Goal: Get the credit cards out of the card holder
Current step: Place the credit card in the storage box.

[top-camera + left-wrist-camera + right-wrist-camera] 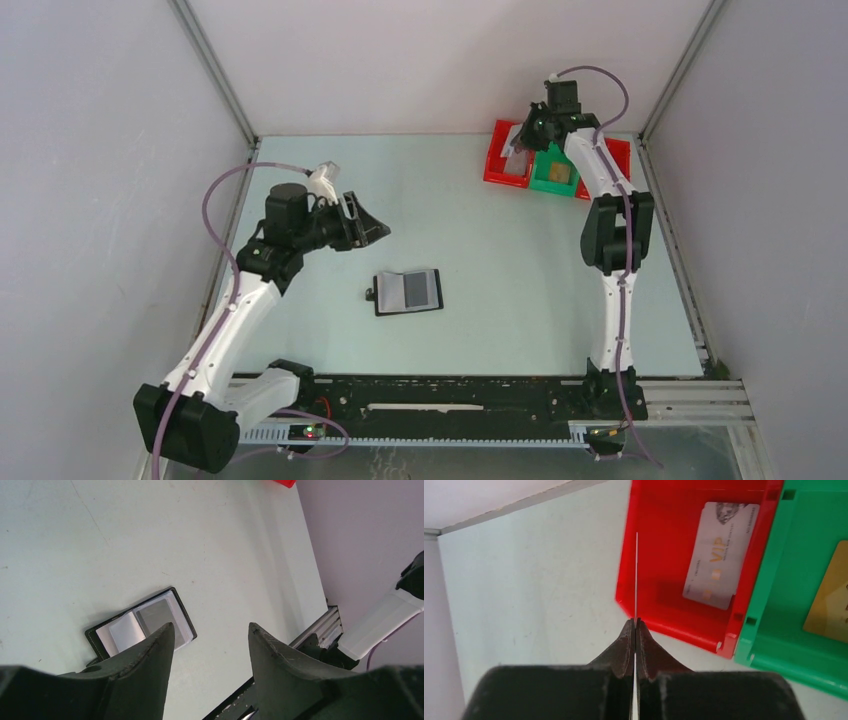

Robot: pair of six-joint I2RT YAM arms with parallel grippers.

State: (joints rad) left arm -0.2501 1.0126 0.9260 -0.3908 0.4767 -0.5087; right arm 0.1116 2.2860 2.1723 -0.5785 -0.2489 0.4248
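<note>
The black card holder (407, 291) lies open on the table's middle, with greyish slots showing; it also shows in the left wrist view (142, 622). My left gripper (372, 228) is open and empty, held above the table up and left of the holder (210, 627). My right gripper (520, 140) is shut on a thin credit card seen edge-on (636, 575), held over the red bin (664, 555). A silvery-grey card (720, 555) lies in the red bin. A tan-orange card (830, 600) lies in the green bin (789, 625).
The red bin (506, 158) and green bin (553, 172) stand at the table's far right corner, with another red bin (618, 158) behind the right arm. A black rail (440, 395) runs along the near edge. Grey walls enclose the table.
</note>
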